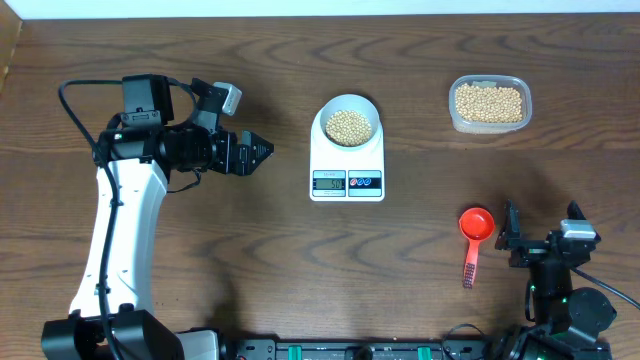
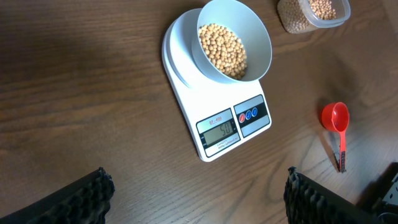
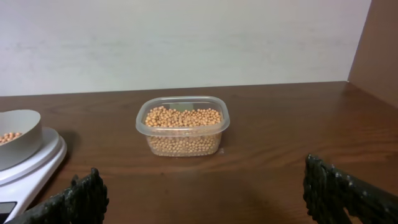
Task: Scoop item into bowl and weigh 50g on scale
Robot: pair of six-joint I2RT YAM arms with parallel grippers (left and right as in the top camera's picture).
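The pale bowl (image 1: 349,99) stands on the white scale (image 1: 318,162) at the table's middle, with tan beans (image 1: 348,126) heaped inside. The left wrist view shows the same bowl (image 2: 261,38), beans (image 2: 222,50) and scale (image 2: 186,99), whose display is lit. My left gripper (image 1: 262,152) hovers open to the left of the scale, pointing at it, nothing between its fingers (image 2: 81,199). My right gripper (image 1: 542,218) is at the front right, open and empty, facing the far wall. A red scoop (image 1: 475,226) lies on the table just left of it, with nothing in its cup.
A clear plastic tub (image 1: 452,103) of beans stands at the back right; in the right wrist view this tub (image 3: 183,146) is straight ahead, and the bowl (image 3: 25,134) on the scale (image 3: 37,168) sits at the left edge. A pale wall rises behind the table.
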